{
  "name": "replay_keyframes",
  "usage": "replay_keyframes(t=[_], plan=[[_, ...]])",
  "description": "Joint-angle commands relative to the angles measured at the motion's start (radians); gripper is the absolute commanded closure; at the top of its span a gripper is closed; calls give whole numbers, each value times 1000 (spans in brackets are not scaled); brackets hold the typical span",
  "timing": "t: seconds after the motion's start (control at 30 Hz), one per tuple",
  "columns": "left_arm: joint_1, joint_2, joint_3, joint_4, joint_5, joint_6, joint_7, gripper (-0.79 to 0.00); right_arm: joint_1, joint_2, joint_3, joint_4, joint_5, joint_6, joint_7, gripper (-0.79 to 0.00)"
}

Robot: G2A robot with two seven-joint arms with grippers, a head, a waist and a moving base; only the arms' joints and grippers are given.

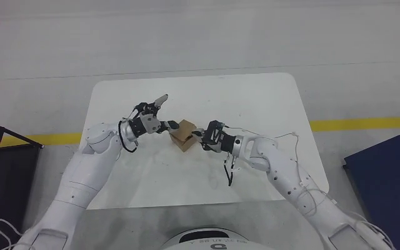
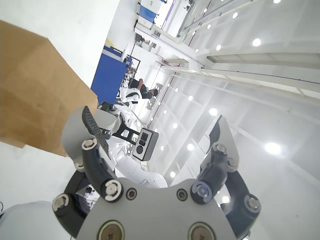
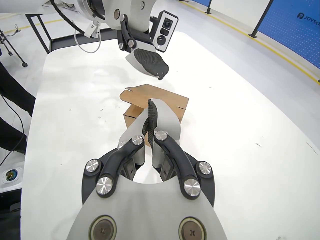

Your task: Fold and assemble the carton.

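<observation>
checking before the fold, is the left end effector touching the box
Apart. The right wrist view shows bare table between the left end effector's nearer pad and the box's top flap.

Bright, even indoor light in all three views. The left wrist view looks up at rows of round ceiling lamps (image 2: 272, 148). Each burns out to a white spot with a pale halo, and the ceiling around them is near white.

The white surface (image 1: 250, 100) throws back a lot of light and looks almost washed out at its far side in the right wrist view. Shadows on it are faint and soft-edged, with no hard outlines.

Bolt heads on the right tool (image 3: 150, 106) catch small bright glints.

Both wrist views bend straight lines near the edges: the ceiling beams (image 2: 250, 73) bow, and the surface's rim curves in the right wrist view.
</observation>
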Motion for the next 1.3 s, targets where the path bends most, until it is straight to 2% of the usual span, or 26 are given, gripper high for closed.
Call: replay_keyframes(t=[0.0,0.13,0.33,0.47,0.67,1.03,1.27], plan=[[28,14,-48,-17,49,19,31,-785,-8,2,6,-13,-4,4,-1,0],[73,29,-92,-51,109,71,71,-785,-19,3,11,-34,-11,9,8,0],[81,23,-70,-15,122,94,138,-785,-21,0,17,-57,-1,29,0,0],[59,15,-40,15,149,92,165,-785,-38,3,35,-89,-12,51,-17,0],[6,6,6,47,211,105,175,-785,-29,-4,20,-81,-12,64,17,0],[-69,-21,97,128,218,107,104,-785,46,-34,-40,2,27,67,82,0],[-86,-28,120,140,232,102,72,-785,83,-52,-71,52,47,63,74,0]])
